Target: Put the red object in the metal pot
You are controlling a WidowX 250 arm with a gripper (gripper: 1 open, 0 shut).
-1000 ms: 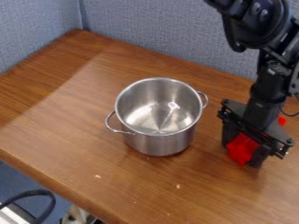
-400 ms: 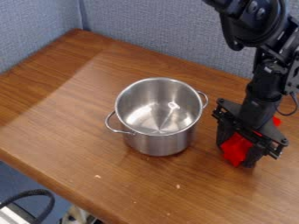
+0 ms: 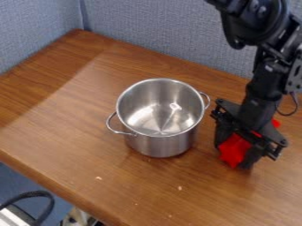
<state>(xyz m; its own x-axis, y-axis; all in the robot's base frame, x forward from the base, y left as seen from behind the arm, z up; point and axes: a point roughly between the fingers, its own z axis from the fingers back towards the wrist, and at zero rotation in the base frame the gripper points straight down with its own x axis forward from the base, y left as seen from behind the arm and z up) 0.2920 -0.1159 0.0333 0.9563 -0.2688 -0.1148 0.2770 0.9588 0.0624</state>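
Red object (image 3: 237, 150) sits clenched in the gripper (image 3: 241, 152), just right of the metal pot (image 3: 160, 116). Both are over the wooden table (image 3: 59, 84).

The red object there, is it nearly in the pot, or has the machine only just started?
Done: the gripper is shut on the red object, pointing straight down, right of the metal pot. In hand: the object sits low near the table. Left: carrying it over the rim and releasing; the pot looks empty.
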